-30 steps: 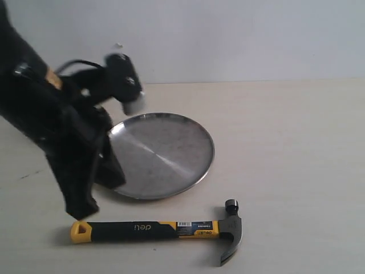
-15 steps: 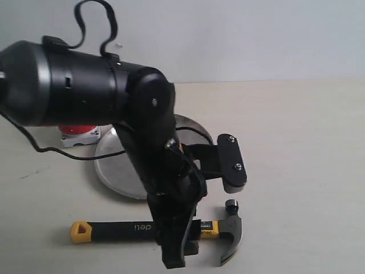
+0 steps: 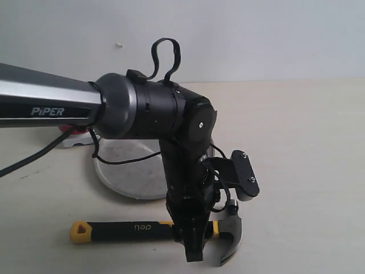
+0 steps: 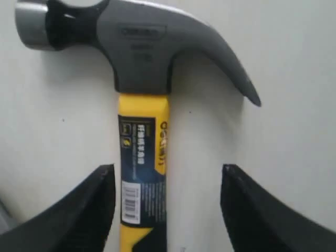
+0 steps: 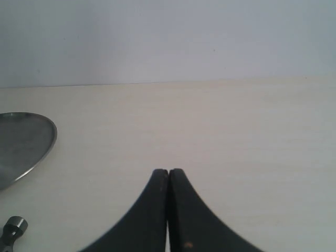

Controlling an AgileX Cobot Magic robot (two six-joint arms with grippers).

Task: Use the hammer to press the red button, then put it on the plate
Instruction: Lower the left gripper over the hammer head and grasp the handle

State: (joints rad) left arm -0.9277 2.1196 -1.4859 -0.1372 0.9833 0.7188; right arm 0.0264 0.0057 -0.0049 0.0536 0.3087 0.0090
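Observation:
The hammer (image 3: 131,228) lies flat near the table's front edge, its dark head (image 3: 231,234) to the right and its yellow end to the left. My left gripper (image 3: 194,246) reaches down over the handle just behind the head. In the left wrist view the left gripper (image 4: 168,176) is open, and the yellow-banded handle (image 4: 142,157) lies between its black fingers (image 4: 97,202), nearer one of them. The silver plate (image 3: 137,177) sits behind the arm, partly hidden. Only a sliver of the red button (image 3: 69,131) shows under the arm at the left. My right gripper (image 5: 168,174) is shut and empty.
The left arm's silver and black links (image 3: 148,111) cross the left half of the scene over the plate. The right wrist view shows the plate's rim (image 5: 44,149) and the hammer's striking face (image 5: 13,228) off to one side, bare table and a pale wall beyond.
The left arm has swung from left of the plate across to the hammer and come down, so its open fingers now straddle the handle. The hammer has not moved.

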